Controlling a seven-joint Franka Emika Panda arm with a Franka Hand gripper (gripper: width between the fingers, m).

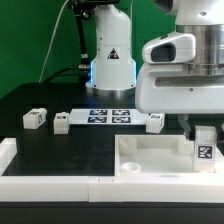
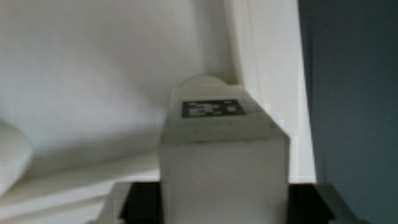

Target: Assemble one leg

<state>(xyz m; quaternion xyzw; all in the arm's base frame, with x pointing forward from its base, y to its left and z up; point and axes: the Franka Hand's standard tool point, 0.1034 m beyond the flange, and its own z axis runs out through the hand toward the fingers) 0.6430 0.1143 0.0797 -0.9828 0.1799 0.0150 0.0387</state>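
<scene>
My gripper [image 1: 203,133] is shut on a leg [image 1: 203,146], a small white oblong block with a black-and-white tag. It holds the leg upright over the near right corner of the large white tray-like piece [image 1: 150,152]. In the wrist view the leg [image 2: 221,150] fills the middle, its tagged end pointing away, between the dark fingers [image 2: 143,202], with the white tray [image 2: 107,90] behind it. Three more legs lie on the black table: one [image 1: 35,118] at the exterior view's left, one [image 1: 62,123] beside it, one [image 1: 156,122] near the marker board.
The marker board [image 1: 110,115] lies at the back middle of the table in front of the robot base [image 1: 112,65]. A white rim [image 1: 60,184] runs along the table's front edge and left side. The tray has round sockets at its corners [image 1: 128,166].
</scene>
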